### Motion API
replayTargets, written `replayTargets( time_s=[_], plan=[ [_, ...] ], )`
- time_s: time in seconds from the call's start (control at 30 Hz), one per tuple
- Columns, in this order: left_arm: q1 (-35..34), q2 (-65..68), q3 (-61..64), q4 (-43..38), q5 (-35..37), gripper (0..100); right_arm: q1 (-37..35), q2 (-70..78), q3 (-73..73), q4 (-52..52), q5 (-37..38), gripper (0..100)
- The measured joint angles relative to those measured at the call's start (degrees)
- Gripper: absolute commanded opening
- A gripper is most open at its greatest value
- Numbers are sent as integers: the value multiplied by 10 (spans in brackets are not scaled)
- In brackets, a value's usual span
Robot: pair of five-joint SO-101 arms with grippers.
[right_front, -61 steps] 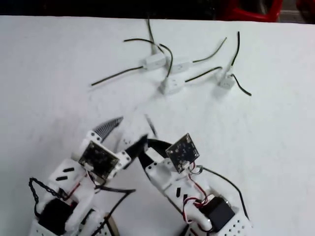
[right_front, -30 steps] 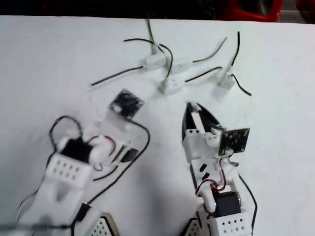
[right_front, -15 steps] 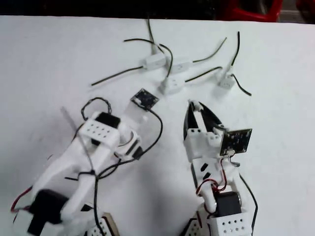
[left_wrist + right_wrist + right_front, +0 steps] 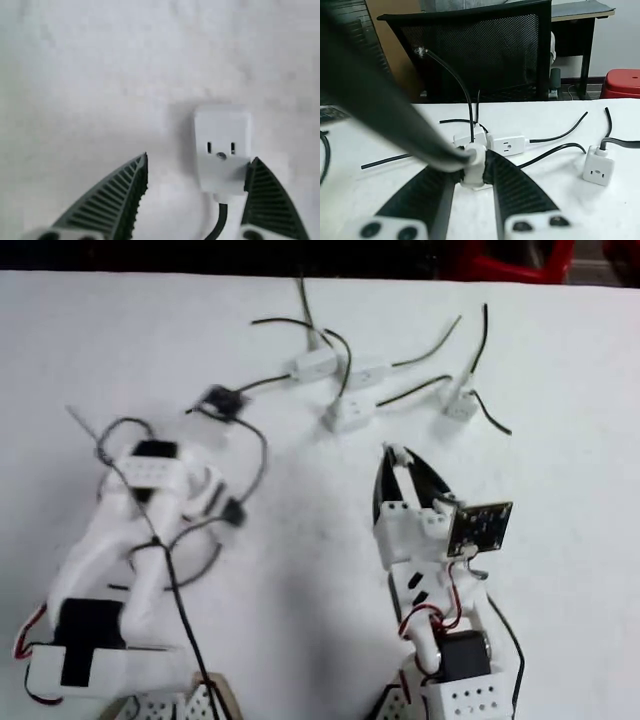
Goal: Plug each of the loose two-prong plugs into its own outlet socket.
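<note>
Outlet socket (image 4: 222,150) lies on the white table (image 4: 90,75) between the left gripper's (image 4: 200,158) spread fingers — off-centre, nearer one. Centre first, I'd judge — then close on its body, not the cord (image 4: 218,225).

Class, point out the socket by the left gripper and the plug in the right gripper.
socket (image 4: 221,136): left wrist view, on its slotted front face.
plug (image 4: 472,172): right wrist view, on its white body.
</note>
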Motion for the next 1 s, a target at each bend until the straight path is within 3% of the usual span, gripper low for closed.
replayTargets(
  time_s=[0.23, 0.4, 0.57, 1.0],
  plan=[
    [-76, 0, -68, 28, -42, 308, 0, 0, 0, 0, 0, 17],
    [-73, 0, -137, 121, -52, 306, 0, 0, 0, 0, 0, 17],
    [-23, 2, -173, 178, -52, 306, 0, 0, 0, 0, 0, 17],
    [-28, 9, -127, 80, -25, 305, 0, 0, 0, 0, 0, 17]
  ],
)
